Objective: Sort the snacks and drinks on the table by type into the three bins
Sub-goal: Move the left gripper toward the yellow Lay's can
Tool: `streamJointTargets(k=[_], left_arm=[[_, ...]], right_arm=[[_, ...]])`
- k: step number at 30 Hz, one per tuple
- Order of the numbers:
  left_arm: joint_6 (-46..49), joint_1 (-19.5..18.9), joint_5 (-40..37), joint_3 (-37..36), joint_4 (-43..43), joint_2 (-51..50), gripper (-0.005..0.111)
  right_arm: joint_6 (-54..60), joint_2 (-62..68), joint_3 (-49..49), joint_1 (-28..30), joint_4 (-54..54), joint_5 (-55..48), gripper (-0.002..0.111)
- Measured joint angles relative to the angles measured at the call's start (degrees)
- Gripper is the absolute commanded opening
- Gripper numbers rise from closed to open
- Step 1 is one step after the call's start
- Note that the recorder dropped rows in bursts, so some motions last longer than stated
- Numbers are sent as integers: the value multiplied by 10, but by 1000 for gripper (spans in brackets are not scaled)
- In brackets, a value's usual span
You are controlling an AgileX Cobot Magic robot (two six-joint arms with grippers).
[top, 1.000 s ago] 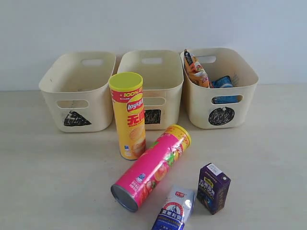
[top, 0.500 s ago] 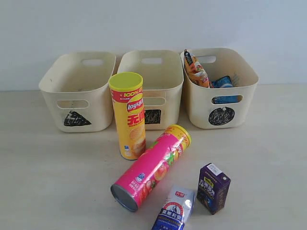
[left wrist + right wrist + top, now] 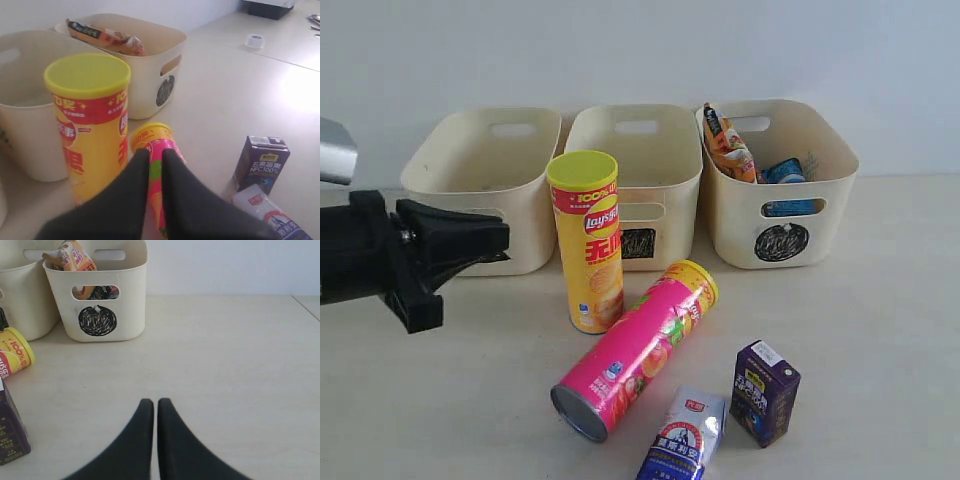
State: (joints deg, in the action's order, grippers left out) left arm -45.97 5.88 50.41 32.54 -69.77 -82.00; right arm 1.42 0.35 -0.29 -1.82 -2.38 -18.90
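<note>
Left gripper (image 3: 503,238) newly in view, closed, empty, near yellow chip tube (image 3: 588,245).

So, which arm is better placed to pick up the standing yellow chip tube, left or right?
Left, probably. The left gripper points toward the yellow chip tube, which stands close ahead in its wrist view. The right gripper faces bare table near the circle bin, away from that tube.
</note>
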Motion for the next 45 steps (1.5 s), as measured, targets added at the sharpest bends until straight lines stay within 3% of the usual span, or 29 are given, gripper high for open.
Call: streamJointTargets(k=[1, 3, 5, 10, 20, 32, 45], left_arm=[[0, 0, 10, 12, -15, -20, 40], [1, 0, 23, 31, -38, -50, 78], [4, 0, 25, 43, -45, -69, 94], [42, 0, 53, 56, -44, -101, 93], [179, 0, 149, 67, 54, -179, 93], [182, 9, 162, 118, 65, -214, 93], [142, 38, 112, 182, 66, -259, 93]], right_arm=[[0, 0, 0, 0, 0, 0, 0], [0, 0, 0, 0, 0, 0, 0], [0, 0, 0, 0, 0, 0, 0], [0, 0, 0, 0, 0, 0, 0], [0, 0, 0, 0, 0, 0, 0], [0, 0, 0, 0, 0, 0, 0], [0, 0, 0, 0, 0, 0, 0]])
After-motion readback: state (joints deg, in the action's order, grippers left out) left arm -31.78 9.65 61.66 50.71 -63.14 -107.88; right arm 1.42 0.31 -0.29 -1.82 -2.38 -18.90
